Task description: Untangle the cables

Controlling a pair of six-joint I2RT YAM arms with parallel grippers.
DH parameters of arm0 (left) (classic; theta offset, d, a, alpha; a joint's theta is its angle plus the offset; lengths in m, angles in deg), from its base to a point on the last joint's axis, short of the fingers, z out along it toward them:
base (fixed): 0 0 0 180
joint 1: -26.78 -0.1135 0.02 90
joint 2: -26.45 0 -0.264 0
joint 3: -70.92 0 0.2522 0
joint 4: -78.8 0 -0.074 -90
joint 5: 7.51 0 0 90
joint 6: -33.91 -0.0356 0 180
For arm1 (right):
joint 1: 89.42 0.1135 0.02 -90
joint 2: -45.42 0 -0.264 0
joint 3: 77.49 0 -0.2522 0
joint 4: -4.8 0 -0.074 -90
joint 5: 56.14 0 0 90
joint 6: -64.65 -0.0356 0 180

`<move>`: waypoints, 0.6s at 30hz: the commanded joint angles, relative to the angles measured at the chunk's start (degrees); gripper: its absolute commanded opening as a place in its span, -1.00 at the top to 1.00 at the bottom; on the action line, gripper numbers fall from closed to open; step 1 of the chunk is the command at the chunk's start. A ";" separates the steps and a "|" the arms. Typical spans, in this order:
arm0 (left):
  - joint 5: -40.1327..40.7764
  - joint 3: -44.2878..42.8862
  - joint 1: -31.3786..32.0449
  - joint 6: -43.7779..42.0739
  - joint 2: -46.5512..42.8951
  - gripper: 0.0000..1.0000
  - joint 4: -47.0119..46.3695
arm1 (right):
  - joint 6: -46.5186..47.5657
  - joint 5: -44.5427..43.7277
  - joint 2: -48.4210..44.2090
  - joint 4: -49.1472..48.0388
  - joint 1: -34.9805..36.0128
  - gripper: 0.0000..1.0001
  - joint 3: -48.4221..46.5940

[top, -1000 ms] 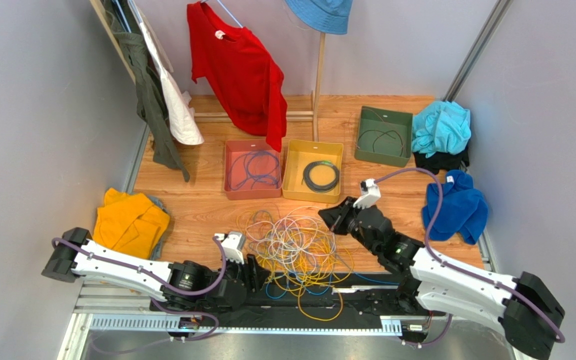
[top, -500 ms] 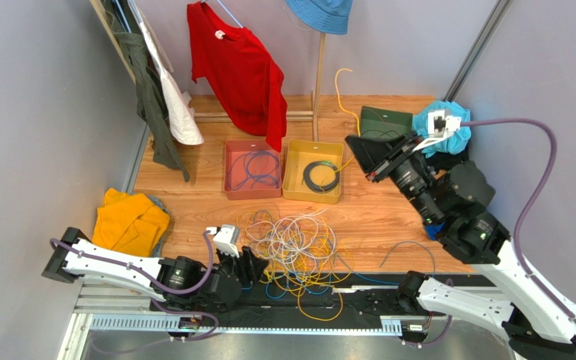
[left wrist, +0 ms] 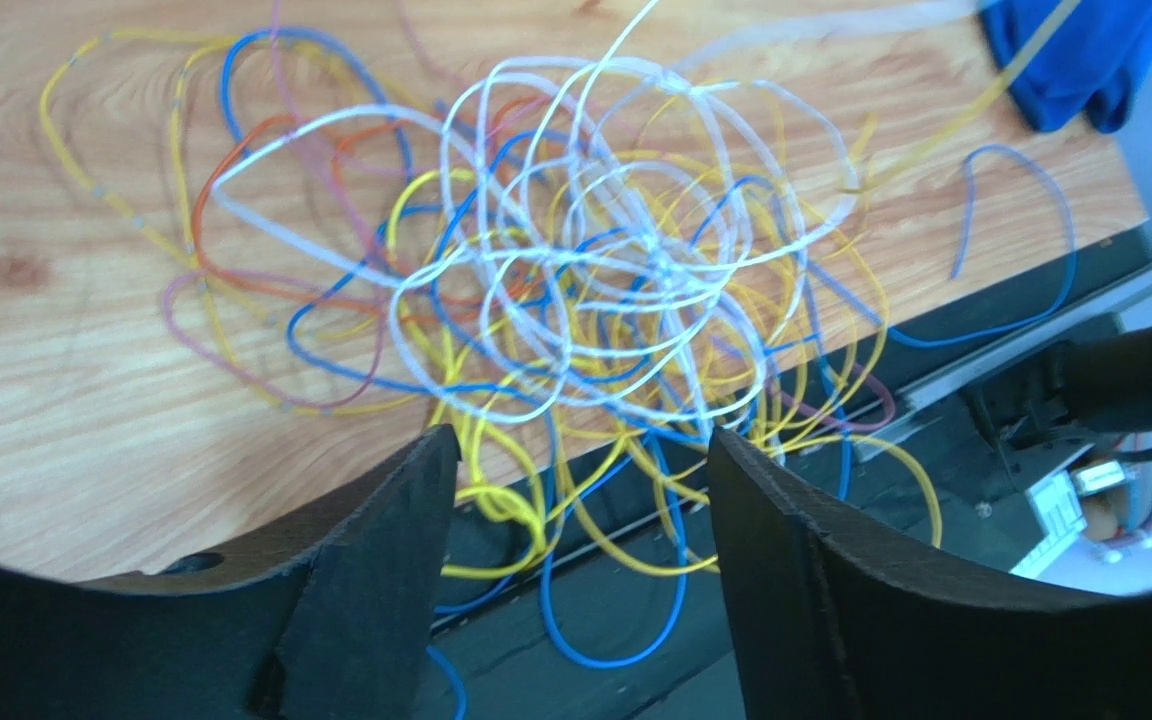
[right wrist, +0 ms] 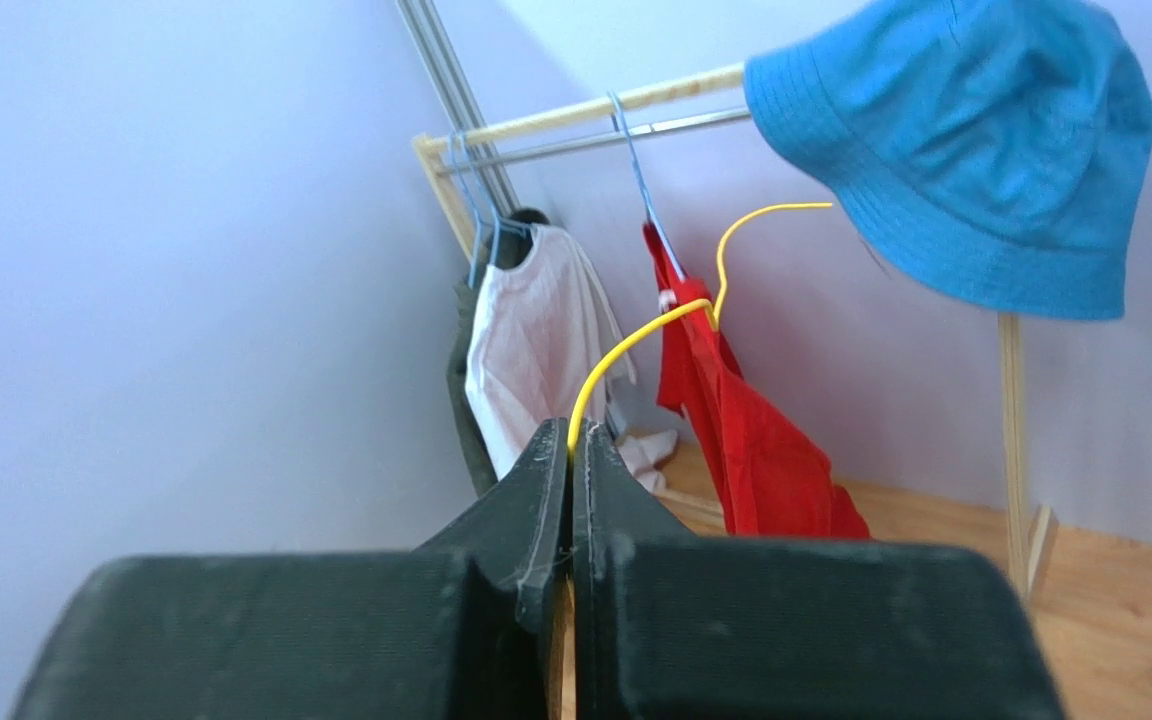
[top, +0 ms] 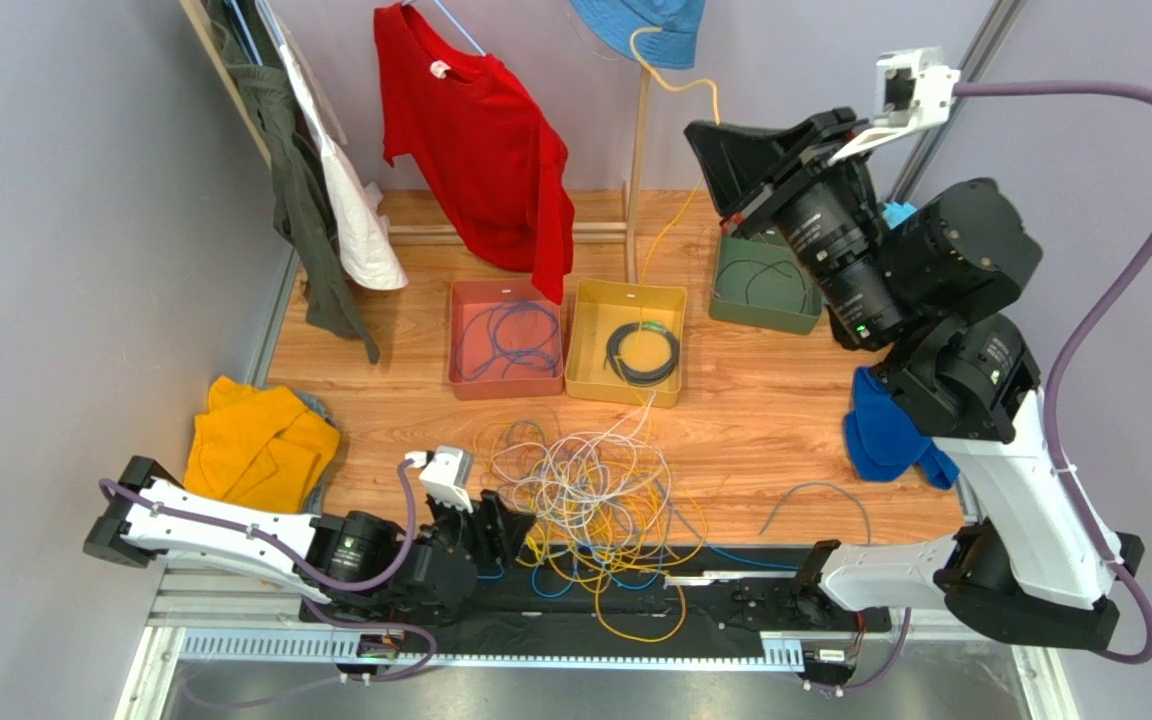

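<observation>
The cables (top: 590,495) lie in a tangle of yellow, white, blue and purple loops on the wooden table, spilling over its near edge. My left gripper (top: 500,528) sits low at the tangle's near-left side. Its jaws are open, with loose yellow and blue loops (left wrist: 597,285) lying beyond and below the left gripper (left wrist: 582,443). My right gripper (top: 717,150) is raised high at the back and is shut on a yellow cable (top: 672,225). That cable runs from the pile up to the right gripper (right wrist: 569,435), and its free end (right wrist: 642,338) curls above the fingertips.
A red tray (top: 458,338) holds a blue cable, a yellow tray (top: 585,323) holds a black coil, and a green tray (top: 725,285) sits further right. A red shirt (top: 480,143) and a blue hat (top: 642,27) hang behind. Orange cloth (top: 259,443) lies left, blue cloth (top: 890,435) right.
My right arm has swung from the table up high toward the back, lifting the yellow cable out of the pile. My left gripper's jaws have opened slightly wider.
</observation>
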 commanded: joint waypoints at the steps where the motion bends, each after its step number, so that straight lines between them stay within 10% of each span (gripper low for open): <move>1: 5.22 -0.98 0.27 -14.81 -1.29 -0.50 -13.02 | 4.17 2.17 -0.29 -2.61 -0.07 1.00 -5.74; 6: 8.83 -0.98 0.27 -22.67 -2.25 -0.96 -22.79 | 3.48 8.57 1.02 -9.30 -0.07 1.00 -14.25; 18: 4.98 5.78 0.27 -49.45 -5.42 -0.98 -55.54 | 0.57 8.42 -2.93 -7.11 -0.07 1.00 -2.76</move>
